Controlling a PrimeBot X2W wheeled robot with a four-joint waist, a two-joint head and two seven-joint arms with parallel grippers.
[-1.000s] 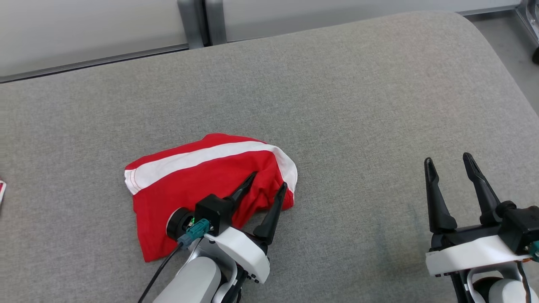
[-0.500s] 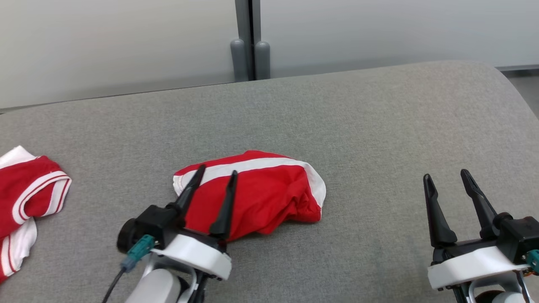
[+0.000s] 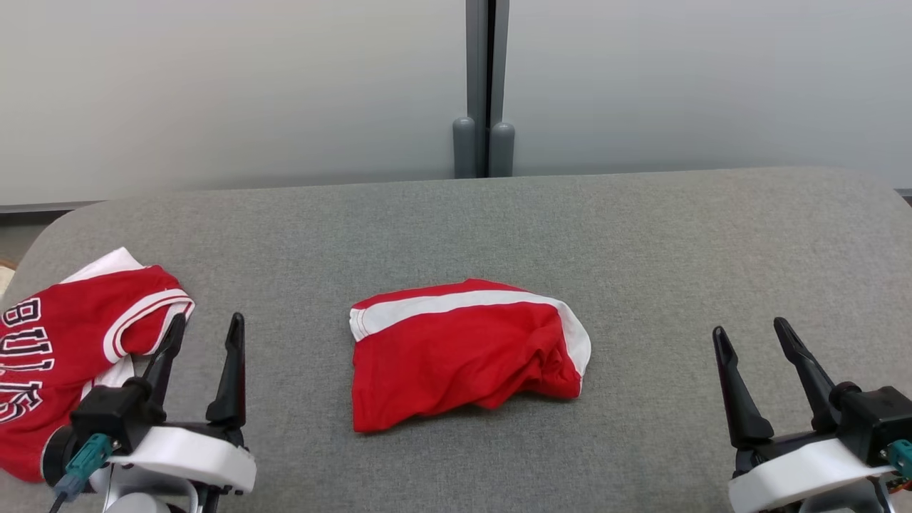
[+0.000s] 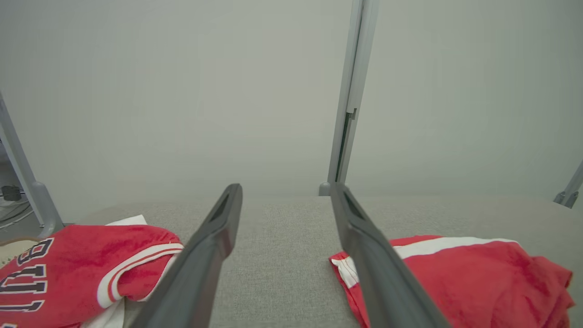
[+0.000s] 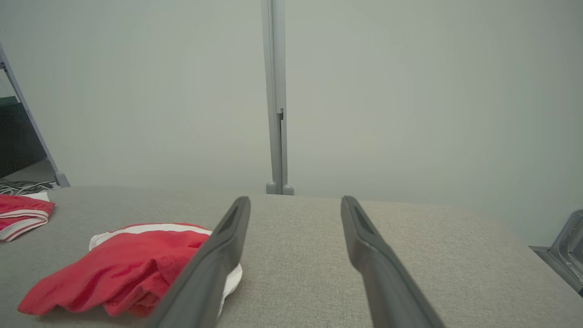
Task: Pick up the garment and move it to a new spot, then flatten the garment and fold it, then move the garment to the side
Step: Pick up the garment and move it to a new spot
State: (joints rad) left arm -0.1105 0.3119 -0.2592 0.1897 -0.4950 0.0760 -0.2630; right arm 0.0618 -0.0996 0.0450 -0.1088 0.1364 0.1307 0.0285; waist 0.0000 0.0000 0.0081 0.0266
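Fingers on the left gripper (image 3: 207, 320) and right gripper (image 3: 749, 328) are spread wide, holding nothing. Red garment (image 3: 456, 356) sits rumpled on the desk (image 3: 641, 235) between them. Guessing flattening and folding are still left before the move to the side, so the grippers have to spread it out first.

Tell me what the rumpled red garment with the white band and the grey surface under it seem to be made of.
The rumpled red garment with the white band looks like soft matte knit, perhaps cotton or polyester: it creases and slumps limply. The grey padded surface looks like matte woven upholstery: fine heathered weave, rounded corners.
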